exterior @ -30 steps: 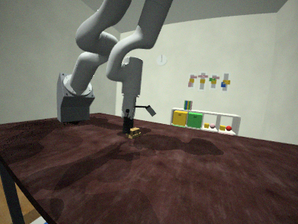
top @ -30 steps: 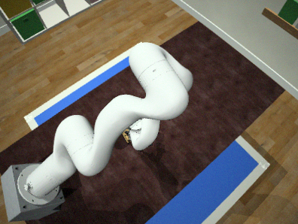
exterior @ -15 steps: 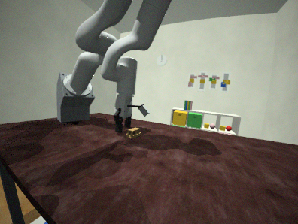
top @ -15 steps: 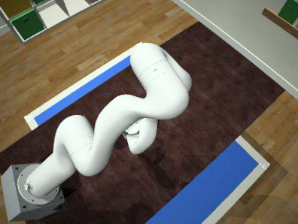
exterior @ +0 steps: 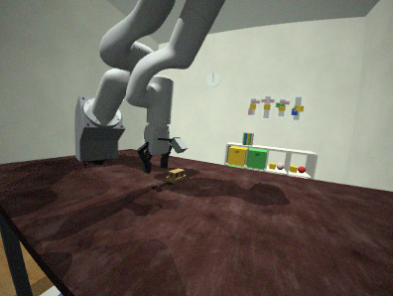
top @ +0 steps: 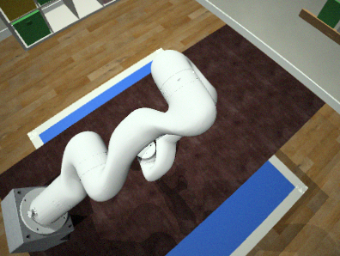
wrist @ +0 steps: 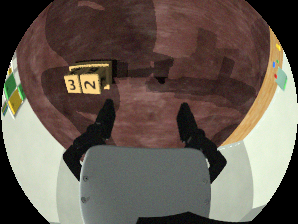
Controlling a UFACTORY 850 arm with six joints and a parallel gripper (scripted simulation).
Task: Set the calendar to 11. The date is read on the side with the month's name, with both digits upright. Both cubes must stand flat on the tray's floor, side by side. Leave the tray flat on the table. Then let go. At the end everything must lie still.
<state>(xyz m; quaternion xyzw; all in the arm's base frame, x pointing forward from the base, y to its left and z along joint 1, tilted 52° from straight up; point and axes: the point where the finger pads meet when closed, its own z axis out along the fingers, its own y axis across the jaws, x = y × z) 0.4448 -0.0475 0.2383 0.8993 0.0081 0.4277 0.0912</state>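
Pincer [exterior: 158,168] [wrist: 146,108] spread wide, holding nothing; the calendar [exterior: 176,175] [wrist: 89,79] lies near it, off to one side.

Gripper backed off from the calendar.

Exterior view: gripper [exterior: 156,169] [wrist: 146,108] shifted toward 10 o'clock, away from the calendar [exterior: 176,175] [wrist: 90,82], and turned. Fingers overlapped in this view 1.0 s ago; now they read as two, spread apart. Wrist camera [exterior: 179,144] went toward 9 o'clock with it. Top view: wrist link [top: 165,163] [exterior: 160,101] slid toward 8 o'clock; calendar, partly visible then, now hidden under the arm.
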